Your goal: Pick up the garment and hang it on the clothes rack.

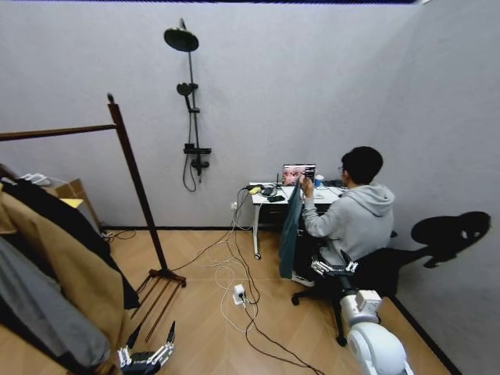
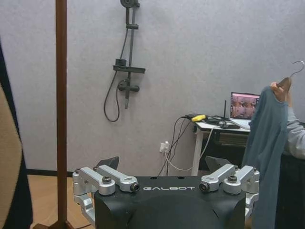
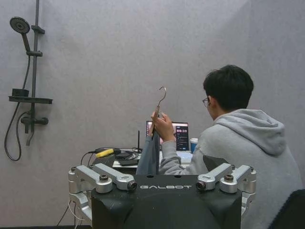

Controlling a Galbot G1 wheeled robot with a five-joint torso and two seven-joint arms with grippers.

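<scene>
Grey walls surround the tall reddish-brown wooden clothes rack [image 1: 133, 176]. On it hangs the long black garment [image 1: 70, 223]. Our left gripper [image 1: 145, 357] and right gripper [image 1: 334, 268] have jaws apart; we should grasp near the hanger.

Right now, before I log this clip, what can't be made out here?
Black garment: mostly covered by the tan coat in the head view; its hanger cannot be made out.
Clothes rack: the rail's far end is cut off by the head view's left edge.
Left tool: its base is cut by the head view's bottom edge.
</scene>
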